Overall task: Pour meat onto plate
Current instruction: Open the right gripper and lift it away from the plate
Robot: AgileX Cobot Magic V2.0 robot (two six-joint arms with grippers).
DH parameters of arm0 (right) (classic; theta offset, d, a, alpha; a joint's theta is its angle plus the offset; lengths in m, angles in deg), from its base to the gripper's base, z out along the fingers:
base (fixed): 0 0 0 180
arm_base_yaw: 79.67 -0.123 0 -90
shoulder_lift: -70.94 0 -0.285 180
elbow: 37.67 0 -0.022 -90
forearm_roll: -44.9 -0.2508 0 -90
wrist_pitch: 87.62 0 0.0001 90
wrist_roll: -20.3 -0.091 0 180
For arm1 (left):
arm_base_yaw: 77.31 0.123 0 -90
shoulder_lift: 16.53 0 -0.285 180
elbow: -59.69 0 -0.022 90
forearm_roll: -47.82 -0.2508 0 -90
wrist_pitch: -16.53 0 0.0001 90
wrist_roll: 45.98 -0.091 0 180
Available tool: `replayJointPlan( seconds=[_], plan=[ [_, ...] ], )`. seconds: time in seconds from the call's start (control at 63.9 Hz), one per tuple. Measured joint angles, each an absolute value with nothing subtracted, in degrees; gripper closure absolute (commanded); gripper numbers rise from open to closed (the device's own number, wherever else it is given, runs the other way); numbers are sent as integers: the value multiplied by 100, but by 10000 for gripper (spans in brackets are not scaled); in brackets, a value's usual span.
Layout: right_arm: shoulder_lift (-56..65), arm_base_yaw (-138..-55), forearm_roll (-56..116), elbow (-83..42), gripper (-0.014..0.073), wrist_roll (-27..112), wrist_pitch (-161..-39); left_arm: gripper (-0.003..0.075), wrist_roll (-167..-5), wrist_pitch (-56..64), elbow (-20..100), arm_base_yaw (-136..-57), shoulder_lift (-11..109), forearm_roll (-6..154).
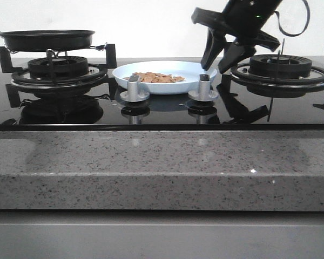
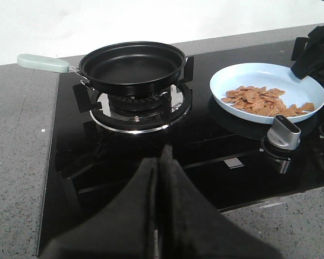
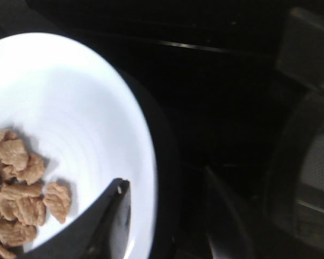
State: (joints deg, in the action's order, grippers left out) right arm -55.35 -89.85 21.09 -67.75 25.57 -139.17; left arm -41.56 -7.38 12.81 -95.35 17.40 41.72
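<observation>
The pale-blue plate (image 1: 190, 68) lies on the black glass hob between the two burners, with the light-brown meat (image 1: 157, 77) heaped in it. My right gripper (image 1: 215, 68) is open at the plate's right rim. In the right wrist view the gripper (image 3: 163, 181) straddles the plate's rim (image 3: 70, 108), one finger over the inside near the meat (image 3: 16, 199), the other outside. My left gripper (image 2: 161, 162) is shut and empty, above the hob's front edge. The left wrist view shows the plate (image 2: 232, 81) and meat (image 2: 259, 100).
An empty black frying pan (image 1: 48, 39) with a pale-green handle (image 2: 43, 63) sits on the left burner. The right burner (image 1: 281, 67) is bare. Two silver knobs (image 1: 134, 86) (image 1: 204, 86) stand in front of the plate. A grey speckled counter (image 1: 162, 167) fronts the hob.
</observation>
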Motion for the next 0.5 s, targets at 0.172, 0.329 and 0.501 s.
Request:
replayJointPlan(
  seconds=[0.172,0.329,0.501],
  plan=[
    [-5408,-8822,2119,-7130,224,2547,-14372,741,-4156,-738,1281,-9535,1740,4172],
    [-5122,-8772,2119,-7473,424,2547,-14879,741,-4156,-738,1281,-9535,1740,4172],
    [-4915,-8772,2119,-7538,620,2547,-15368,741,-4146,-738,1281,-9535,1740,4172]
  ],
)
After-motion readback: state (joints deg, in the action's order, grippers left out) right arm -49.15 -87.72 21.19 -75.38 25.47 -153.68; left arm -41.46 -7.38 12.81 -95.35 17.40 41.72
